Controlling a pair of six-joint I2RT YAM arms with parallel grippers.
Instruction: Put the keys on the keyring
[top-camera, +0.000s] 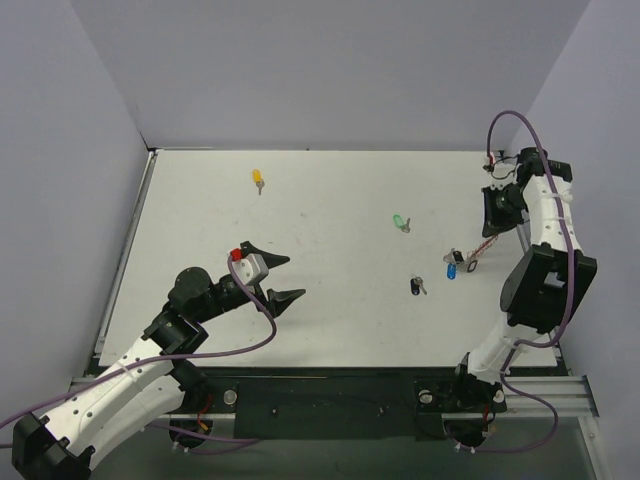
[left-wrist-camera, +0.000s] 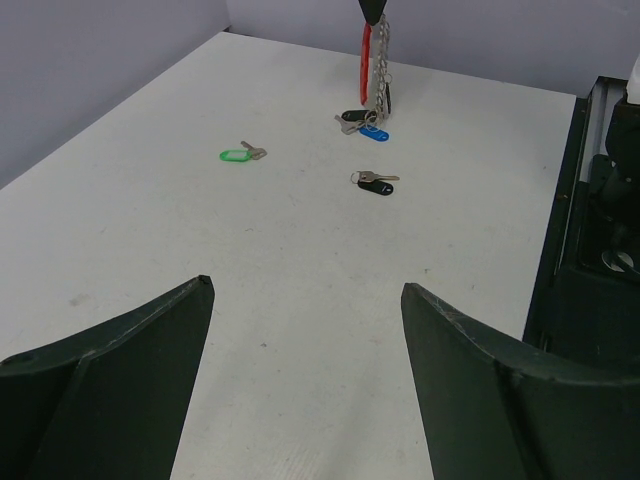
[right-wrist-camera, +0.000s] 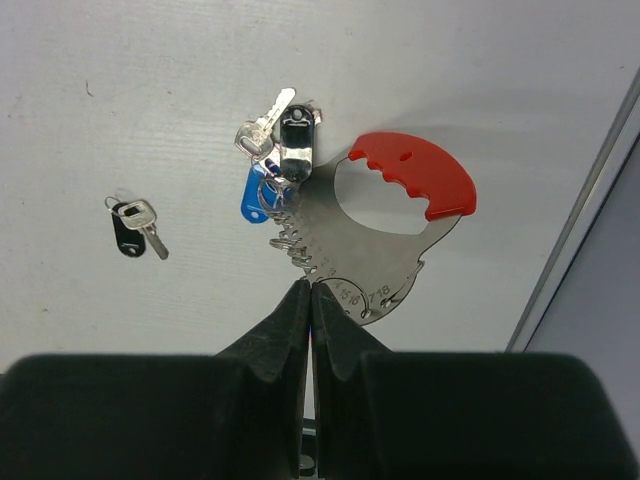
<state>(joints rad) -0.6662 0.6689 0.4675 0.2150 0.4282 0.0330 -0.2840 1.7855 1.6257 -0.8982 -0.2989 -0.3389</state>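
Note:
My right gripper is shut on the keyring, a flat silver plate with a red plastic grip and a row of small rings. It hangs just above the table at the right, keyring below the right gripper. A blue-headed key and a black-headed key hang on it. Loose on the table lie a black key, a green key and a yellow key. My left gripper stands open at the left, holding nothing, well short of the green key and black key.
Grey walls close in the white table on three sides. A black rail with the arm bases runs along the near edge. The right arm rises along the table's right edge.

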